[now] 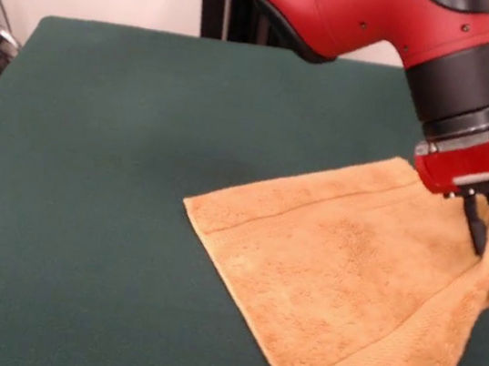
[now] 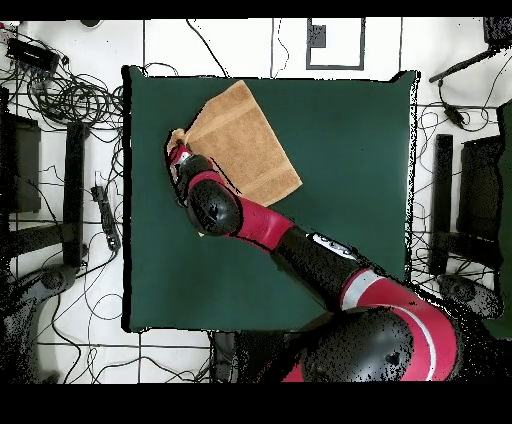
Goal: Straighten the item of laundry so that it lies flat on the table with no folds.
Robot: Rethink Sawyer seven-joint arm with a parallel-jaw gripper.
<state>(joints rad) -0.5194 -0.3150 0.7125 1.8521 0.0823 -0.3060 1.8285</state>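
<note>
The towel (image 1: pixel 348 291) lay spread near the table's (image 1: pixel 90 169) edge, at the right of the front view, mostly flat, with 1 corner drawn up into a bunched fold. My gripper (image 1: pixel 488 229) stood at that raised corner, its 2 fingers (image 1: pixel 475 231) pinched close together on the cloth. In the overhead view my arm (image 2: pixel 300 250) reached across the green table to the towel (image 2: pixel 245 140).

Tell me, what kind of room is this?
Probably a robot test lab, not a home. A red arm reaches over a table covered in green cloth, its claw at a yellow towel, and loose cables sprawl across the floor.
</note>
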